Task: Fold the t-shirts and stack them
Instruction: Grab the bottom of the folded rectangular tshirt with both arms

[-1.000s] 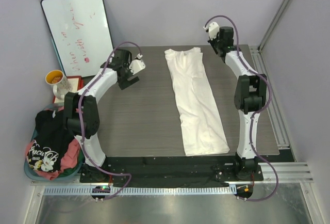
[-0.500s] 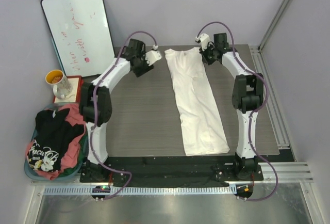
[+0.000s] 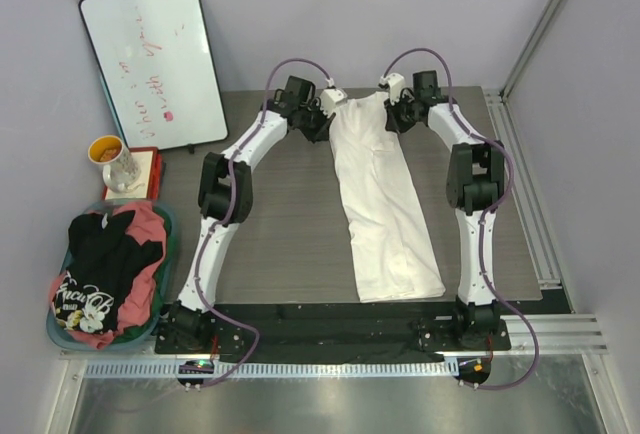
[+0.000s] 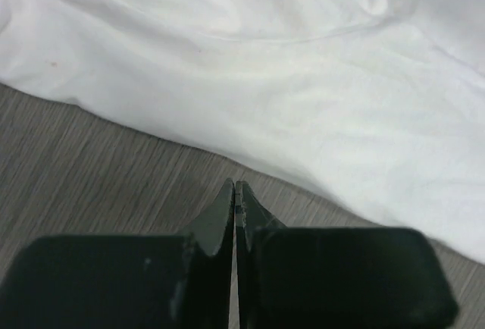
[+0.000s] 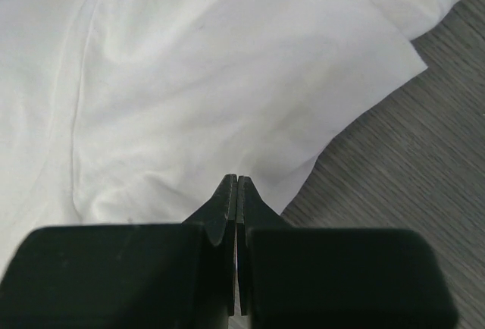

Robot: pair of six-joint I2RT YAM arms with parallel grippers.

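Folded t-shirt (image 3: 385,204) lengthwise on table (image 3: 280,224), left tool (image 3: 326,124) and right tool (image 3: 395,117) flanking its far end.

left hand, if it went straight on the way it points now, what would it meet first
Probably the edge of the white t-shirt, just past a strip of bare table. Depth is unclear: tilted down, the left hand might touch the table first.

White shirt (image 4: 303,79): cut off by wrist-view edges.
Pink shirt (image 3: 148,219): mostly buried under black shirt (image 3: 105,254).
Whiteboard (image 3: 150,54) writing: too small to read.
Mug (image 3: 120,168) contents: unclear.
Right pincer (image 5: 237,181): whether cloth is pinched, unclear.
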